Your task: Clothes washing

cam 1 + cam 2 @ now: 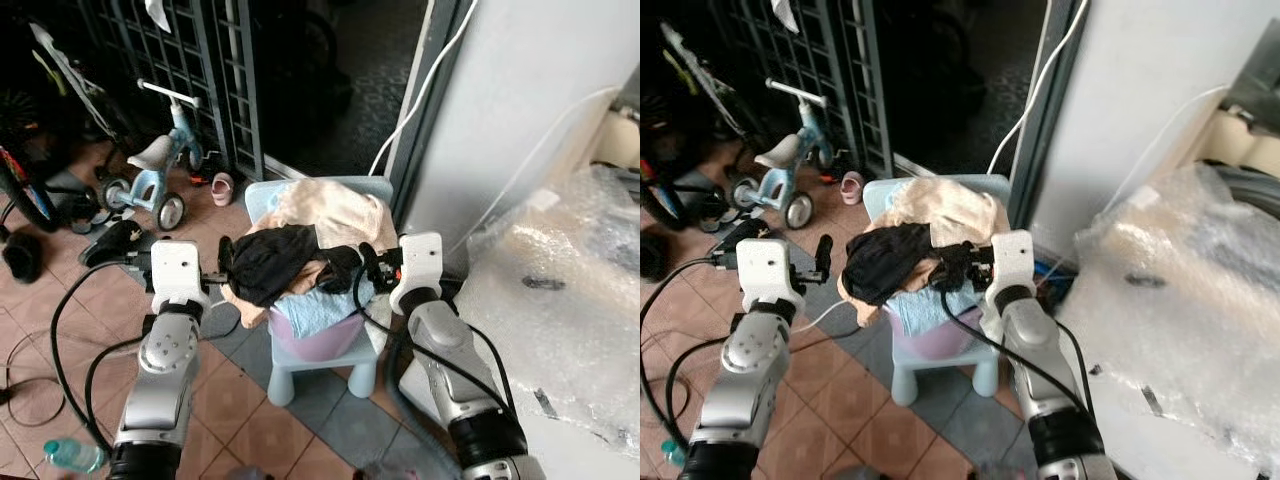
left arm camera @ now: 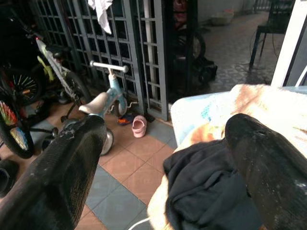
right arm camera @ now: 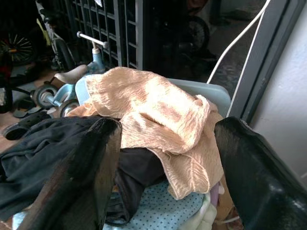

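Observation:
A pink basin (image 1: pixel 322 340) heaped with clothes stands on a small light-blue chair (image 1: pixel 300 376). A peach cloth (image 1: pixel 335 215) lies on top at the back, a black garment (image 1: pixel 270 262) droops over the front left, and a pale blue cloth (image 1: pixel 312 311) sits under them. My left gripper (image 1: pixel 222 262) is open at the heap's left side, level with the black garment (image 2: pixel 206 187). My right gripper (image 1: pixel 362 266) is open at the heap's right side, its fingers (image 3: pixel 81 167) spread over the peach cloth (image 3: pixel 163 108). Neither holds anything.
A child's balance bike (image 1: pixel 160 165) and a pink shoe (image 1: pixel 221 187) stand before a dark metal gate (image 1: pixel 215 70) at the back left. A white wall (image 1: pixel 520 90) and a bubble-wrapped object (image 1: pixel 560 300) close the right. Cables and a plastic bottle (image 1: pixel 70 455) lie on the tiled floor.

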`<state>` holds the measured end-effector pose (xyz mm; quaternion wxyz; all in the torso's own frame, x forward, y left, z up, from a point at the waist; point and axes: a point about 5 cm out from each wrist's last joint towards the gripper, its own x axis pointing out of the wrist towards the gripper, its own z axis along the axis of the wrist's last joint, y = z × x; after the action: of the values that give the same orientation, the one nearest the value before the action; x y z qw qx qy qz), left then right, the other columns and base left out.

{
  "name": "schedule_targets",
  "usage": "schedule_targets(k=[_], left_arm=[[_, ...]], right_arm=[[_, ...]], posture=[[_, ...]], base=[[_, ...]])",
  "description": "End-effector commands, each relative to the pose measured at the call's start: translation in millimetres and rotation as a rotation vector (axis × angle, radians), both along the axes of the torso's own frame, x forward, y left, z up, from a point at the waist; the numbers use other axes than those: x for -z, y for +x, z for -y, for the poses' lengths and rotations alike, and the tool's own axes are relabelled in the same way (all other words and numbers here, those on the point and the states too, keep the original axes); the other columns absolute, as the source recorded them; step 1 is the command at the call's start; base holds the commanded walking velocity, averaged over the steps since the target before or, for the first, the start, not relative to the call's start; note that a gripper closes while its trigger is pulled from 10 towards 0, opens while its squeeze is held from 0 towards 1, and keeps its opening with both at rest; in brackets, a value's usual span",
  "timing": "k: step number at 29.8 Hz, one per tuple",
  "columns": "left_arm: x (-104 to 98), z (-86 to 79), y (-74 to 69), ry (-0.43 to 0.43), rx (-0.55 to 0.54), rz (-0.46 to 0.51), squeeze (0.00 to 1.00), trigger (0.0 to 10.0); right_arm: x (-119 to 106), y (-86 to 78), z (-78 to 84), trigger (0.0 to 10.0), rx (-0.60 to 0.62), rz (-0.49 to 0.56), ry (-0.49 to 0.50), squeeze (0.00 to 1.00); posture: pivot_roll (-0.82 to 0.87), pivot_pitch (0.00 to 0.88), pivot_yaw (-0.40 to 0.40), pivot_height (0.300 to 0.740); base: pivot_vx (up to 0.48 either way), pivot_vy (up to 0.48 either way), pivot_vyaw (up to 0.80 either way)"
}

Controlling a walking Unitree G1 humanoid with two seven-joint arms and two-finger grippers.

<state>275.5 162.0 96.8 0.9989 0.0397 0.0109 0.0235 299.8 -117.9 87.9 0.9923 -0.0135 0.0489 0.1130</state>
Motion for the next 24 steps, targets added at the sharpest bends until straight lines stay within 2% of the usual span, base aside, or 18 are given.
schedule_targets(k=[1,10,12,18,24], left_arm=[[-1.1,6.0,0.8,-0.001,0.021,0.0,0.0,10.0],[-1.3,6.5,1.1,-0.003,0.019,0.0,0.0,10.0],[-1.4,6.3,1.0,-0.002,0.016,-0.002,0.0,10.0],[-1.4,5.7,0.4,-0.004,0.006,-0.006,0.0,10.0],[-2.2,0.5,-8.8,0.003,-0.005,-0.019,0.0,10.0]], right_arm=[[-0.4,1.8,8.6,10.0,0.021,-0.008,-0.004,0.0],[0.6,6.3,7.2,10.0,-0.007,-0.026,-0.04,0.0],[7.3,7.6,3.7,10.0,-0.045,-0.069,-0.077,0.0],[14.3,10.7,1.0,10.0,-0.076,-0.117,-0.119,0.0],[19.0,22.2,0.0,10.0,-0.051,-0.168,-0.15,0.0]], posture=[[-0.01,0.0,-0.008,0.74],[-0.01,0.0,-0.007,0.74],[0.0,0.0,-0.009,0.74],[0.01,0.0,-0.013,0.74],[0.06,0.0,-0.027,0.74]], base=[[0.371,0.0,0.0],[0.368,0.053,0.0],[0.336,0.0,0.0],[0.297,0.273,0.0],[0.226,0.134,0.0]])
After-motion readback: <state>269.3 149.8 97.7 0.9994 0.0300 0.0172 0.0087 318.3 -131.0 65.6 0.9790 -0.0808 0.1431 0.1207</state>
